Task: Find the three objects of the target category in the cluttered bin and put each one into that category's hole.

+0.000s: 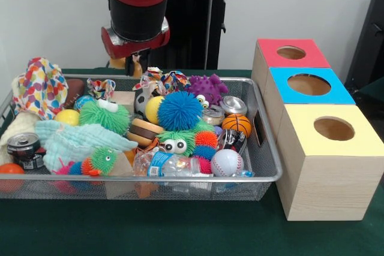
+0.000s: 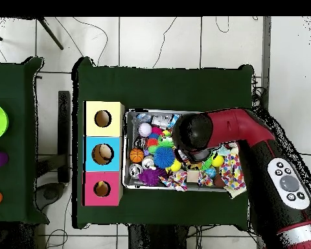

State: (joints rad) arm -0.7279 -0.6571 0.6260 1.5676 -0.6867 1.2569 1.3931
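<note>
End effector [image 1: 133, 63] up over far rim of bin [image 1: 240, 78], left of centre in front view. Apart or together: cannot tell, tucked under the wrist. Small tan lump [image 1: 118, 62] just beside it; dog toy or rig part, cannot tell.

No dog, tiger or duck clearly on show. Likely buried in clutter under fuzzy balls [image 1: 180, 110], cloths, cans. Orange bit [image 1: 144, 189] low against near mesh wall, below bottle [image 1: 171, 165]; maybe the tiger, too hidden to call. No duck made out; yellow shapes in view look like balls.

Hole [image 1: 291, 53] in red box [image 1: 267, 58], farthest of three boxes in front view, beside bin's far right corner, on green surface [image 1: 180, 226]. Open and unblocked.

Handling, as judgement: rubbery, so light, soft, squashy, fairly grippy, not fragile. Best pinched across the body's middle, not by head, leg or tail; likely to flex and twist in a thin-end grip. Risk of snagging fuzz or cloth on the lift.

Pointing and long axis: cannot tell for any of the three. Needs clutter shifted first, then a grasp set across whichever axis shows.
</note>
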